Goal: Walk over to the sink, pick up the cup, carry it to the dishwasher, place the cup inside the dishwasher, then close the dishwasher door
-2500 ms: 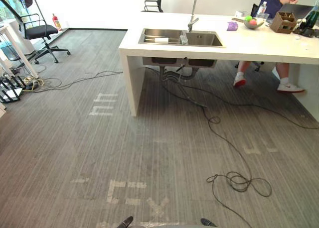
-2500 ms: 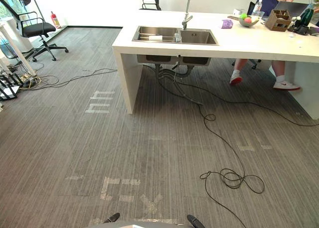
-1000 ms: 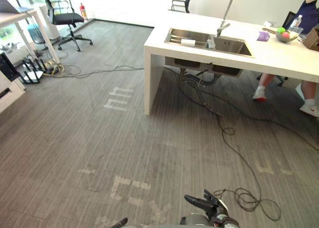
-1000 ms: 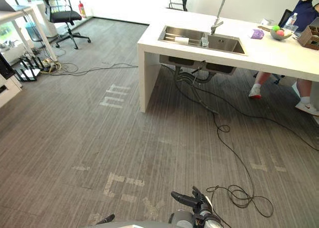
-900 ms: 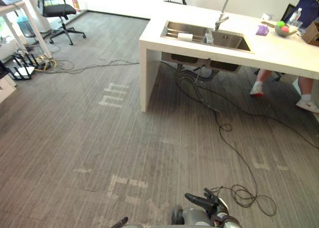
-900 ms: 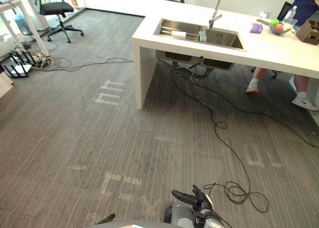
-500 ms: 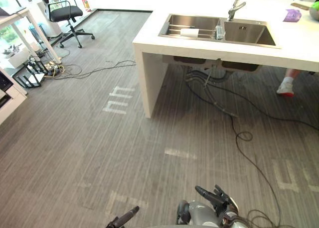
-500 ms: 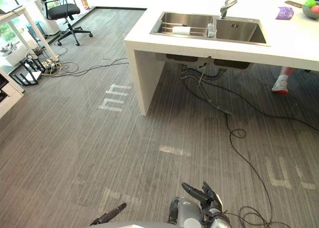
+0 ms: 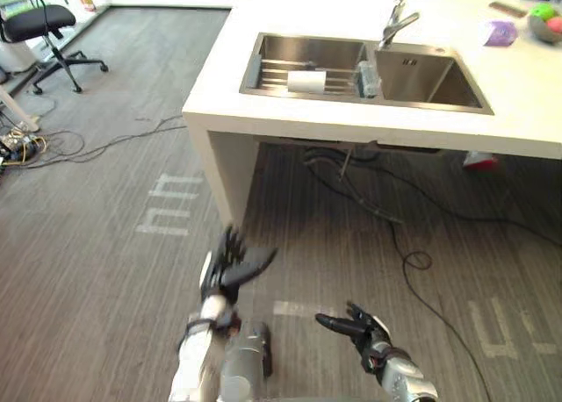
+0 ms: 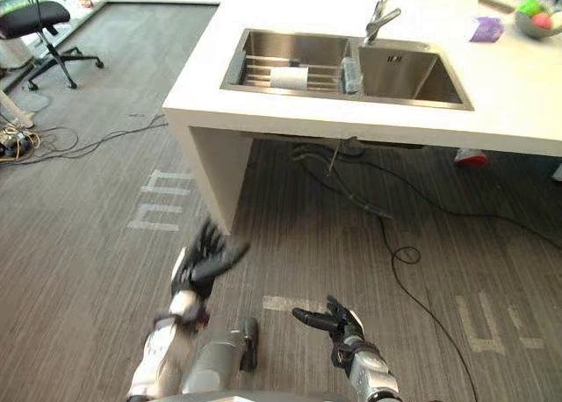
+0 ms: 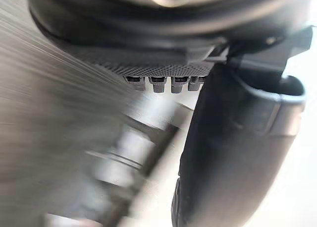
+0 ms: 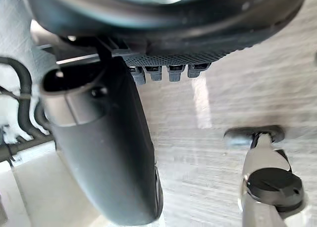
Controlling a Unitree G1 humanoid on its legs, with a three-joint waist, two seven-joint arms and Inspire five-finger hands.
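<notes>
left hand (image 9: 219,279), blurred, and right hand (image 9: 369,336) have risen, fingers spread; cup (image 9: 307,81) lies in sink (image 9: 426,75).

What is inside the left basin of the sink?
A white cup lies on its side on a wire rack in the basin. The counter edge hides the basin's near wall.

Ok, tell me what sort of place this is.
Probably an office or lab fitted with a mock kitchen: a white counter with a steel double sink and tap, standing on grey carpet, with a swivel office chair nearby.
</notes>
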